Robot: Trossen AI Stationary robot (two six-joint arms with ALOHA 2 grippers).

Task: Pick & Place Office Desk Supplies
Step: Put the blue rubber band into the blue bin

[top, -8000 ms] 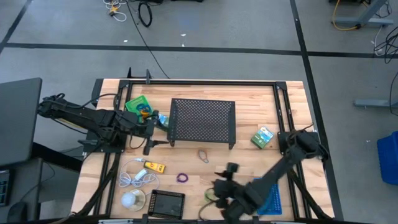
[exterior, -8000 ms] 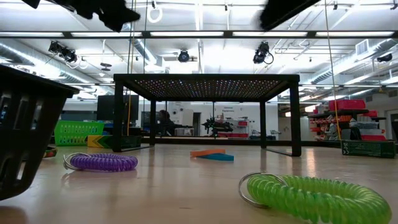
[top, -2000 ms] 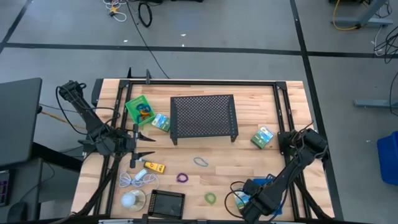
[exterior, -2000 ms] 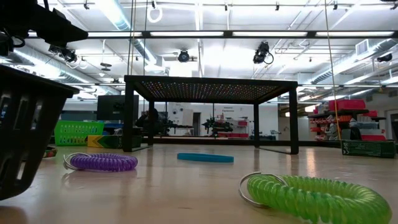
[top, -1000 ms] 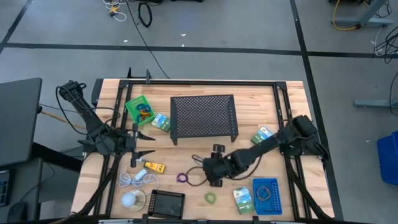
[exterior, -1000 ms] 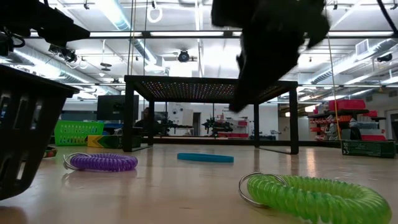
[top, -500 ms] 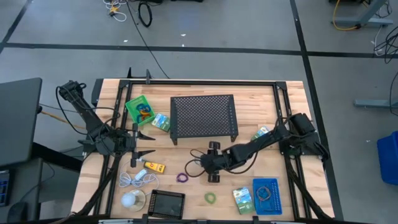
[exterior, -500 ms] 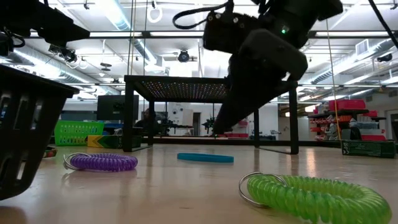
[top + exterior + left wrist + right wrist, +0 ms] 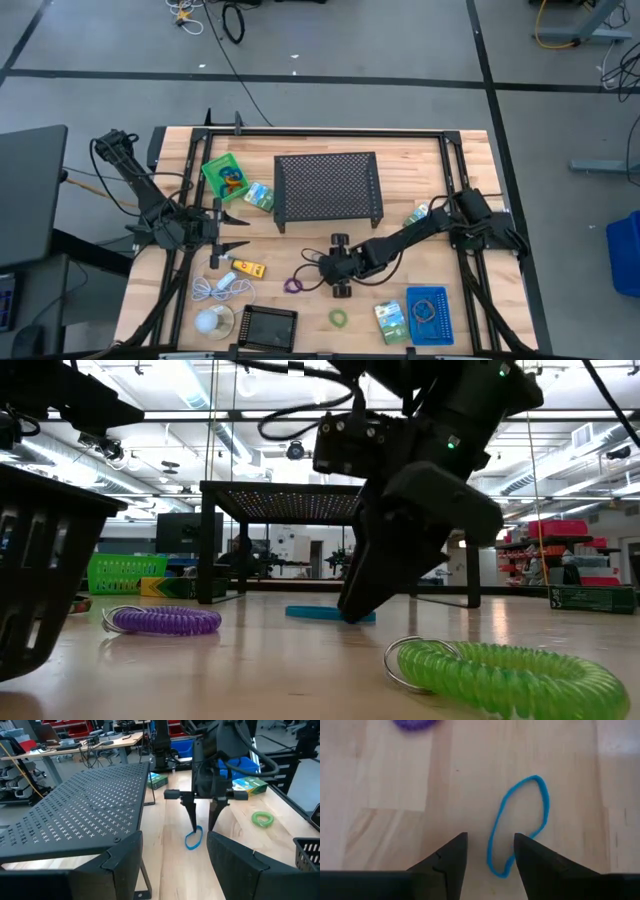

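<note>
1. Hovering low over the middle of the table, my right gripper (image 9: pixel 489 856) has its fingers spread and grasps nothing; their tips sit just above the wood.
2. The blue loop (image 9: pixel 310 613) lies flat on the table directly under me. Its near end sits in the gap between my two fingertips, with one finger outside the band on one side and the other over the band's edge.
3. The loop is squashed into a long oval. Its long axis runs away from me, roughly along the line I point, leaning slightly to one side. That puts my closing line across the narrow way, which I judge is what the pinch needs.
4. I cannot tell whether the tips already touch the band. I judge a small drop is still needed before I close, since the band is thin and flat on the wood.
5. The purple loop (image 9: pixel 293 286) lies beyond the blue one, apart from it and out of my way.
6. The blue tray (image 9: pixel 445 330), at the near right of the table, is a likely place for the loop and lies well apart from me, behind my reach.
7. My left gripper (image 9: pixel 238 235) waits far to the left, fingers spread and empty. The right arm is much the nearer one to this loop.
</note>
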